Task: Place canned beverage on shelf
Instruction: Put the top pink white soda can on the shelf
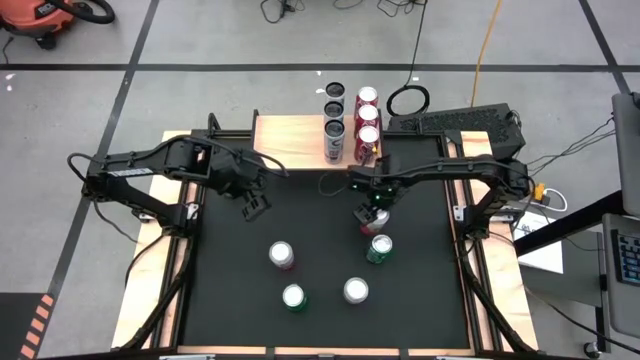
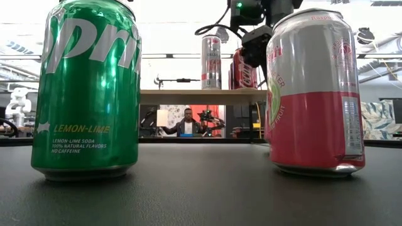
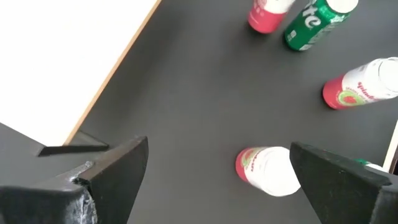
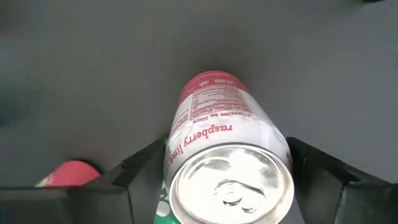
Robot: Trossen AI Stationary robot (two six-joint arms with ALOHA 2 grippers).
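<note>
My right fingers clamp the raspberry can; left fingers gape wide over the desk.

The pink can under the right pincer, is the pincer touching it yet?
Cannot tell. In the right wrist view the right pincer has one finger on each side of the pink raspberry can, but no view plainly shows contact or a gap.

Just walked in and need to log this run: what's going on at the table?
The right hand is down around a pink-and-white raspberry-lime can standing on the black table, its fingers on either side of the can. Six cans already stand on the light wooden shelf at the back. Four more cans stand on the table. The left hand hangs open over the table, holding nothing.
</note>
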